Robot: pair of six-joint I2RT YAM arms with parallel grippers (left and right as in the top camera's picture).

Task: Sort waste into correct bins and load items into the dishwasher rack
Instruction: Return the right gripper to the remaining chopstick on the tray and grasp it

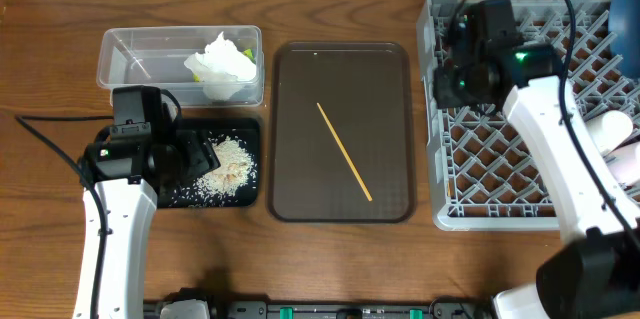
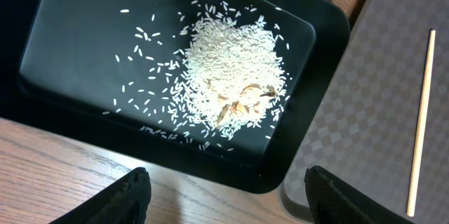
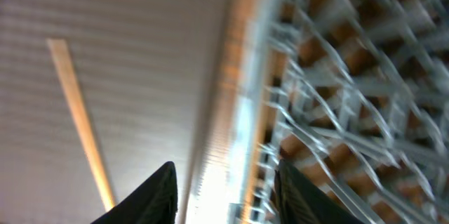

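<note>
Brown tray (image 1: 300,159), chopstick (image 1: 344,151) diagonal, upper-left to lower-right

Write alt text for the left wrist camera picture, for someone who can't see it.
A heap of white rice lies in a glossy black tray on a wooden table. Beside it, one chopstick lies on a brown tray; the left hand, open and empty, frames the bottom edge.

Upper left, the clear tub (image 1: 130,59) holds a crumpled napkin (image 1: 222,62); the black tray (image 1: 245,131) below holds rice (image 1: 228,167). One chopstick (image 1: 344,151) lies diagonally at centre. Rack (image 1: 500,159) at right, blue plate (image 1: 625,4) probably inside
</note>
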